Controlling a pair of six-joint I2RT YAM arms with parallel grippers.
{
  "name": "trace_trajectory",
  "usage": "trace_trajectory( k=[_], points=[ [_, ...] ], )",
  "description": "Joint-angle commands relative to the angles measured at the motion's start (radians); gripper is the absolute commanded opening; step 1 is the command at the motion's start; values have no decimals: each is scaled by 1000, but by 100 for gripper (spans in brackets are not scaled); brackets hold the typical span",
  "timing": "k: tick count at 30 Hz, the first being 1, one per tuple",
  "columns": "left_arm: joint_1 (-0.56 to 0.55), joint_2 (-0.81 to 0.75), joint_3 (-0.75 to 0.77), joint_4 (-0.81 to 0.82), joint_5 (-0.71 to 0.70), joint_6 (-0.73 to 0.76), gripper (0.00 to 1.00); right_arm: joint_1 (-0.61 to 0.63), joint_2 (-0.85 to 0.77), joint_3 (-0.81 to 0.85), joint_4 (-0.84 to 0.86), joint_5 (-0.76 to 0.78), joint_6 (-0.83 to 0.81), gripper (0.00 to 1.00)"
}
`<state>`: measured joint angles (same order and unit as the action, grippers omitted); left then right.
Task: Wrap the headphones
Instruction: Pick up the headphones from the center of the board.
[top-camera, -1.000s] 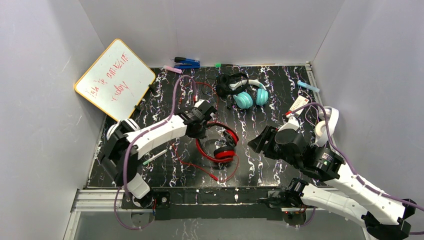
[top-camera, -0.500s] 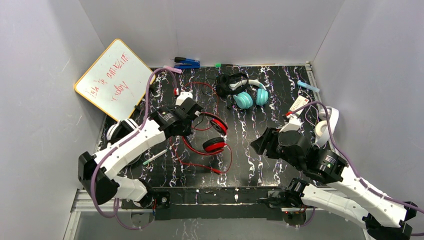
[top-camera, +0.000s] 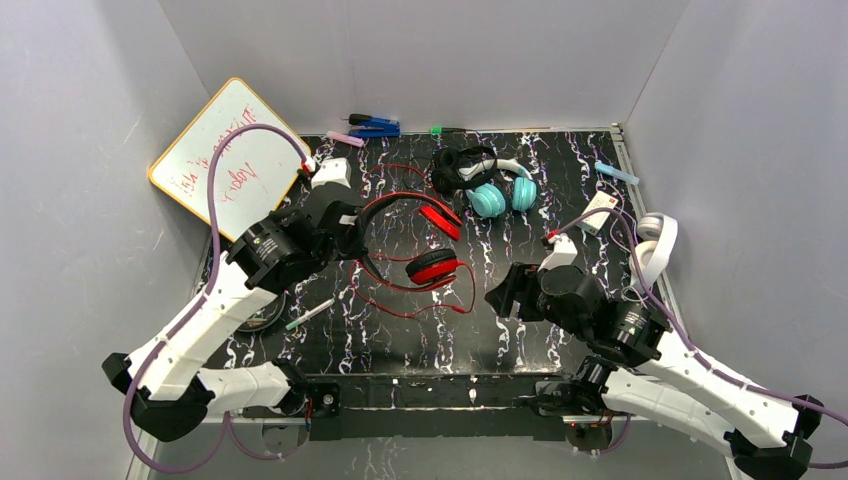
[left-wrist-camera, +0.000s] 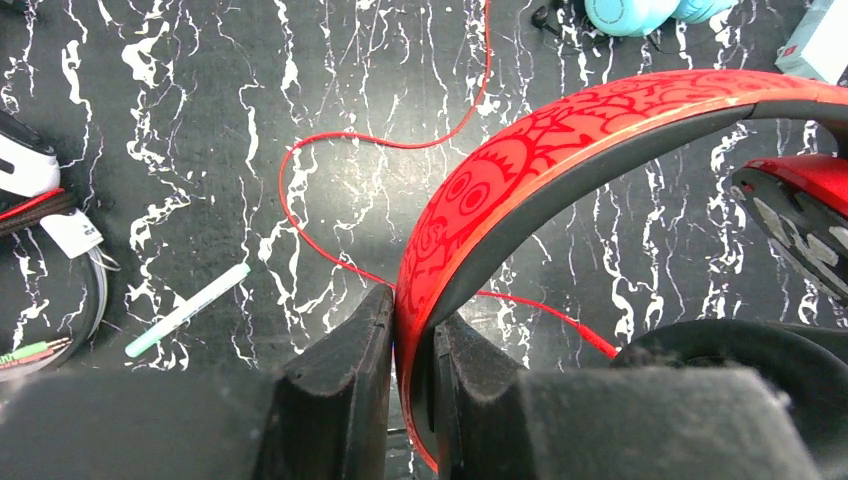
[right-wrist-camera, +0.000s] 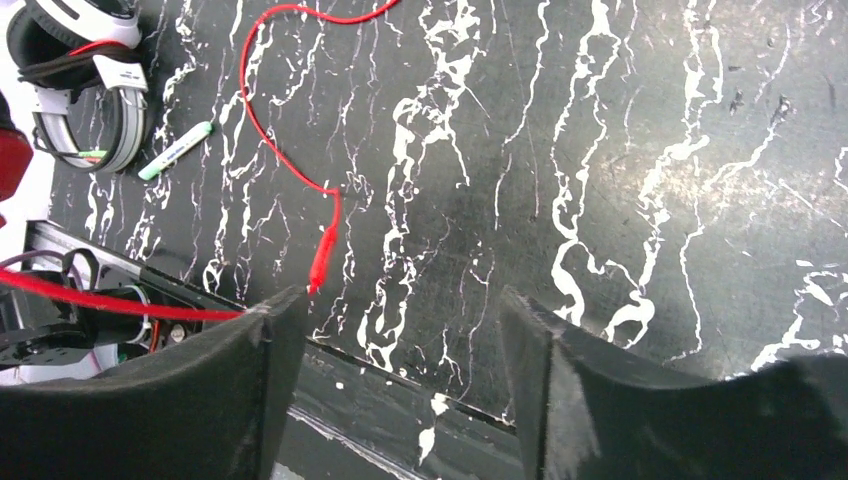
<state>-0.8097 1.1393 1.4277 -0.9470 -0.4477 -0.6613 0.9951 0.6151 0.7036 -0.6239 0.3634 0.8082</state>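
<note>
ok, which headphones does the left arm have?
The red pair: the left gripper is shut on its headband. The teal pair, black pair and white pair lie untouched.

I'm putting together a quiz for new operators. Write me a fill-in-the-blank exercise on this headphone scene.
1. The left claw holds the red headphones by their ____.
2. The right claw hangs ____ over the table, close to the red cable's plug.
3. The whiteboard bears ____ writing.

Missing words: headband; open; red
</note>
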Motion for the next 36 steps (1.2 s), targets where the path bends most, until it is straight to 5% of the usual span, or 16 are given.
trace_trajectory(
  k=[1, 5, 20, 26, 36],
  points=[
    [-2, -51, 33, 11, 21, -45, 0, -1, -7, -14, 108, -4, -6, 85],
    [-2, -61, 28, 7, 27, -57, 0, -1, -22, -25, 144, -23, 6, 99],
    [-1, 0, 208, -95, 68, -100, 0, -1, 123, -31, 192, -112, 110, 99],
    [0, 22, 260, -70, 137, -101, 0, -1, 51, -132, 290, -235, 85, 99],
    [7, 139, 437, -119, 174, -115, 0, -1, 210, -104, 312, -489, 30, 97]
  ],
)
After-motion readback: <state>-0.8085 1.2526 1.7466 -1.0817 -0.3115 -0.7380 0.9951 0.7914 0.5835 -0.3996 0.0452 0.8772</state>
